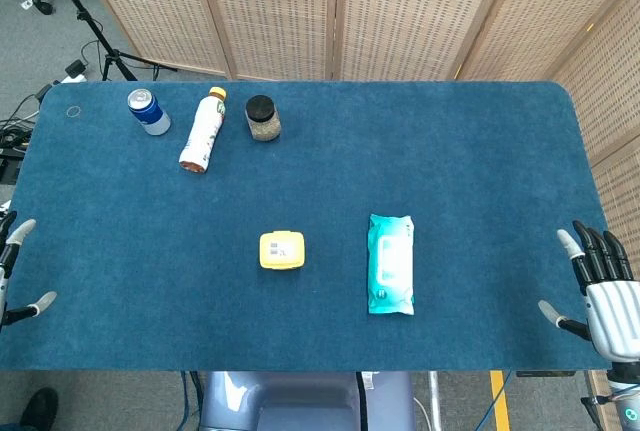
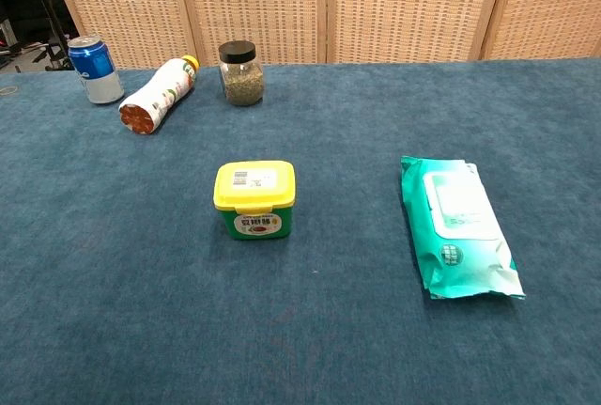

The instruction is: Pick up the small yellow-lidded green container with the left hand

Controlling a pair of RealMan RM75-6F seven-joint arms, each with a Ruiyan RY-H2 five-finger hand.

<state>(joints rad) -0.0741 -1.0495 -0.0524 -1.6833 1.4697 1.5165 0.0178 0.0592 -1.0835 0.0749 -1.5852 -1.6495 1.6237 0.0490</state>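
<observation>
Green container (image 1: 281, 250) mid-table, well apart from left hand (image 1: 18, 271).

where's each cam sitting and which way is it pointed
Head view: high above the near edge, looking steeply down on the blue felt table; the left hand and right hand show at the edges, fingers apart, holding nothing.
Chest view: low at the near edge, looking slantwise down across the table toward wicker screens; no part of the robot shows.
Shared: the small yellow-lidded green container, teal wipes pack, blue can, lying white bottle, black-lidded glass jar.
</observation>
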